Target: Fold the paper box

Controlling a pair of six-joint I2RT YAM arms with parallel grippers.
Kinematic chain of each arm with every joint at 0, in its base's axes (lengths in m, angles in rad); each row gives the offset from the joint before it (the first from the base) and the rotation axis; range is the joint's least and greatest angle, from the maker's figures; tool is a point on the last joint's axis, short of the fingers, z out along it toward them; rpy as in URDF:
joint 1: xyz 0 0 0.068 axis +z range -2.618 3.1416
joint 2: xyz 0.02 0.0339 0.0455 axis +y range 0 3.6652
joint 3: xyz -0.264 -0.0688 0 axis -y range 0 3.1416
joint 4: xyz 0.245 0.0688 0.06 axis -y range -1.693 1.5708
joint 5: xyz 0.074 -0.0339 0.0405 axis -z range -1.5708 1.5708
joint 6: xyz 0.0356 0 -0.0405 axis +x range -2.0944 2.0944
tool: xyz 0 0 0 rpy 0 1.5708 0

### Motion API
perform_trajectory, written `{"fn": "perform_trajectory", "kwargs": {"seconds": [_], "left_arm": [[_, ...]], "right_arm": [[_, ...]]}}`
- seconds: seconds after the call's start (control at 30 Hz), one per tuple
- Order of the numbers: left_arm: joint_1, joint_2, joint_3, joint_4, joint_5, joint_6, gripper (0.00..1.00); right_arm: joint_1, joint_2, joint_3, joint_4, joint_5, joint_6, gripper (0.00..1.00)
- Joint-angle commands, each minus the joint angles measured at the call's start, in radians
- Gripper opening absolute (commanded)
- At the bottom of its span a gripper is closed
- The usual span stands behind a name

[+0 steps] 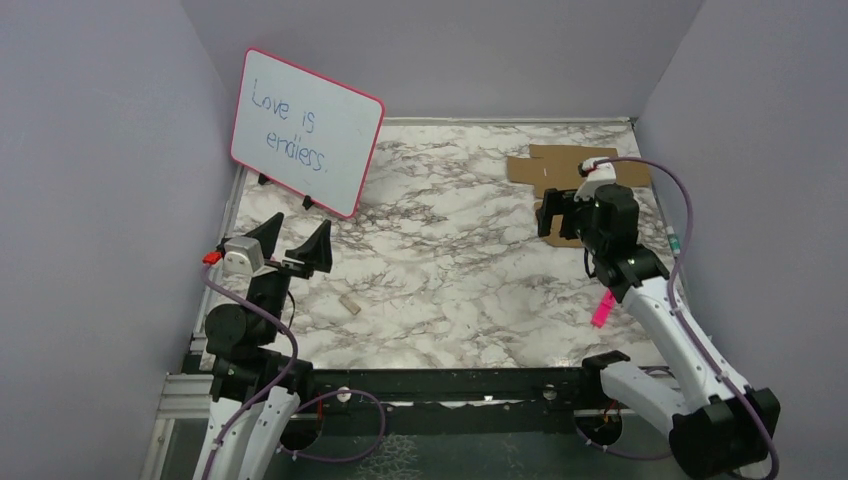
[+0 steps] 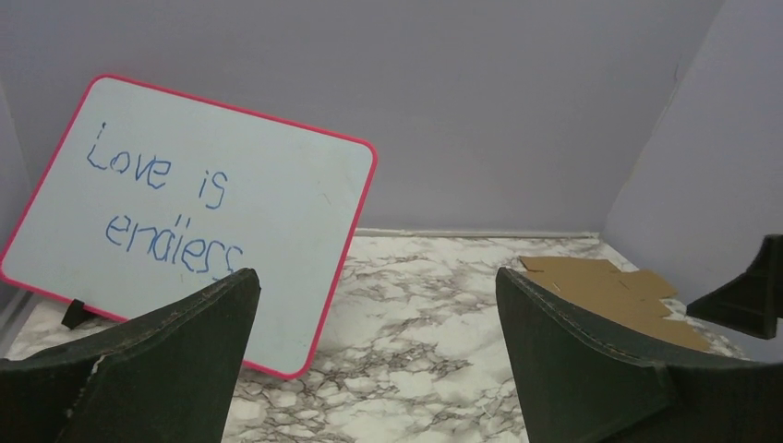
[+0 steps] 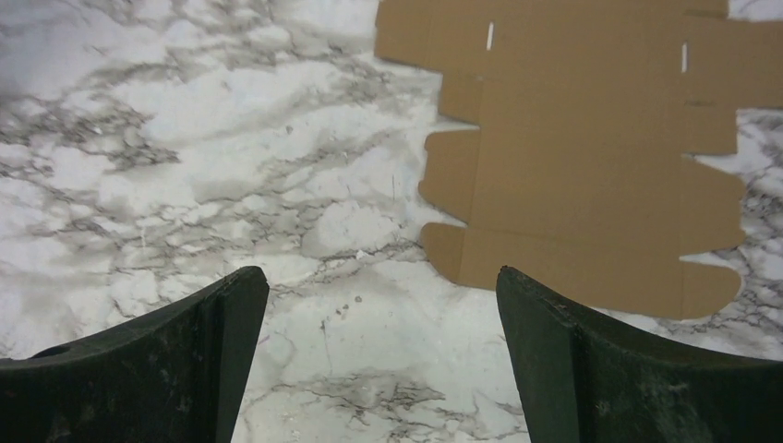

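The paper box is a flat brown die-cut cardboard sheet [image 1: 560, 166] with flaps and notches, lying at the back right of the marble table. It fills the upper right of the right wrist view [image 3: 591, 157] and shows far right in the left wrist view [image 2: 609, 286]. My right gripper [image 1: 556, 215] hovers over the sheet's near left edge, jaws wide open and empty [image 3: 381, 277]. My left gripper [image 1: 293, 245] is at the near left, far from the sheet, wide open and empty [image 2: 376, 277].
A pink-framed whiteboard [image 1: 305, 130] with blue writing stands propped at the back left, close ahead of the left gripper [image 2: 185, 212]. A small tan scrap [image 1: 348, 305] lies on the table near the left arm. Lilac walls close in three sides.
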Motion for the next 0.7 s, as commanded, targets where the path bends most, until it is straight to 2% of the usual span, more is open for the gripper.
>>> {"fn": "perform_trajectory", "kwargs": {"seconds": [0.0, 0.1, 0.33, 0.67], "left_arm": [[-0.013, -0.040, -0.041, -0.127, 0.010, -0.024, 0.99], [-0.025, -0.042, -0.077, -0.125, -0.032, -0.064, 0.99], [-0.030, -0.036, -0.113, -0.087, -0.103, -0.080, 0.99], [-0.034, -0.023, -0.081, -0.123, -0.142, -0.054, 0.99]], "right_arm": [[0.003, 0.172, 0.086, -0.083, 0.065, 0.019, 1.00], [0.003, 0.272, 0.116, -0.092, 0.105, 0.024, 0.99], [0.003, 0.465, 0.170, -0.058, 0.203, 0.042, 0.89], [0.011, 0.745, 0.320, -0.018, 0.277, -0.010, 0.68]]}}
